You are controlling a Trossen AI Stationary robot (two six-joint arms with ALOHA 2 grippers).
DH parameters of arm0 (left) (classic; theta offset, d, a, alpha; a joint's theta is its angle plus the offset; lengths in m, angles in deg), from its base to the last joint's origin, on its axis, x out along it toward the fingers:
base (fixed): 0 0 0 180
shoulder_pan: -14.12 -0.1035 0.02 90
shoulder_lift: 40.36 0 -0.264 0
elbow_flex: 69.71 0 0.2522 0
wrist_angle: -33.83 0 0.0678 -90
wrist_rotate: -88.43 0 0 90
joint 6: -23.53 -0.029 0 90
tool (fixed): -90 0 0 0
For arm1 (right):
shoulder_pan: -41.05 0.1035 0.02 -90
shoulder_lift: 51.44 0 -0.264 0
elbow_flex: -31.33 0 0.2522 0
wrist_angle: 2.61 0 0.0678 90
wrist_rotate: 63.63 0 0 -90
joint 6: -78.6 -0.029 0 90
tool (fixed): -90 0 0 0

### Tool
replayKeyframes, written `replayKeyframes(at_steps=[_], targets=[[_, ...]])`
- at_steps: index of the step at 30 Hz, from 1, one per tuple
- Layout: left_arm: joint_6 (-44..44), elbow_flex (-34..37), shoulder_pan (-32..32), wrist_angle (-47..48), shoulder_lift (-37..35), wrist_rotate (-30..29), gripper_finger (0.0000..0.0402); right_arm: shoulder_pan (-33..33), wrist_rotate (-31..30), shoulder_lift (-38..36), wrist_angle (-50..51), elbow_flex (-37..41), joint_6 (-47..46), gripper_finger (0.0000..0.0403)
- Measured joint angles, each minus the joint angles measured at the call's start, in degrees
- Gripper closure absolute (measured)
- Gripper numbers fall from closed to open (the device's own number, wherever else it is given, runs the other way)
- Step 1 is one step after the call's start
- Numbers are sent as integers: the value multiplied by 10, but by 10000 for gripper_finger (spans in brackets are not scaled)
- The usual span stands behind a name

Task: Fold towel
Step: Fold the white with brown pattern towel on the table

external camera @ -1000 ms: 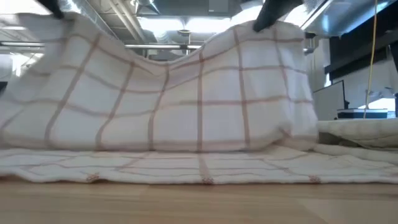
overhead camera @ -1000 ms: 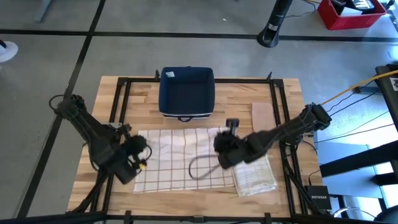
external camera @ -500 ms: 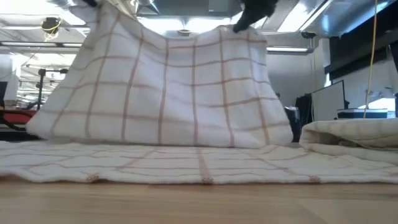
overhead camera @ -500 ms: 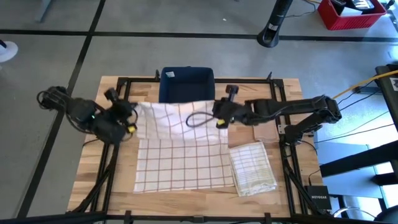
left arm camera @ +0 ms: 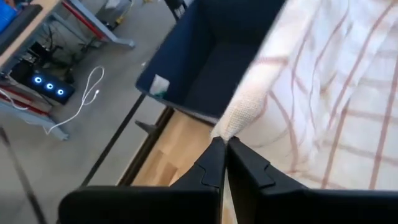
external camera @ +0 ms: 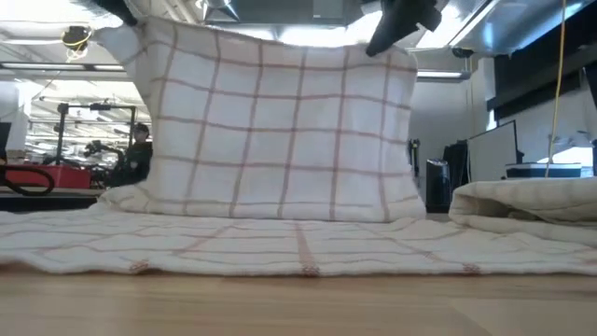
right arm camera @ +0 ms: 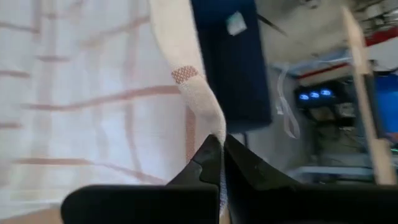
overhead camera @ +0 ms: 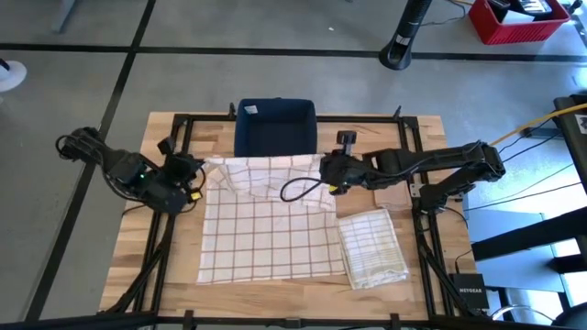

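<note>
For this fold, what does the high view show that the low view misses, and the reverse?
Only the high view shows the dark blue square bin behind the towel. Only the low view shows the lifted half hanging upright above the flat half. Both show the white towel with thin red checks and the folded cream cloth.

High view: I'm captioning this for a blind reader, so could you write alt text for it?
Seen from above, two dark robot arms hold up the far edge of a white checked towel, the left gripper and right gripper each shut on a corner, while its near half lies flat on the wooden table. A dark blue bin sits behind it, a folded towel beside it.
</note>
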Motion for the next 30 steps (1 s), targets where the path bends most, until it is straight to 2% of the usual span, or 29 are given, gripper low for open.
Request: replayKeyframes(at_steps=[3, 8, 11, 13, 17, 21, 23, 26, 30], targets=[[4, 10, -3, 10, 9, -2, 396, -12, -33, -7, -12, 0, 24, 394], [1, 10, -32, 16, 1, -95, 396, -72, -42, -15, -94, 0, 114, 394], [-18, 10, -59, 22, -9, -164, 396, -116, -20, -16, -171, 0, 187, 394], [-30, 10, -72, 22, -15, -188, 396, -133, 7, -16, -215, 0, 229, 394], [-41, 10, -76, 16, -19, -176, 396, -135, 30, -16, -241, 0, 272, 394], [-30, 12, -53, -1, -16, -110, 396, -101, 45, -20, -163, 0, 255, 394], [-29, 12, -41, -1, -15, -112, 396, -87, 29, -20, -148, 0, 254, 394], [-29, 12, -40, 2, -19, -182, 396, -91, 14, -20, -183, 0, 279, 394], [-31, 12, -68, 4, -28, -292, 396, -139, 15, -20, -265, 0, 313, 394]])
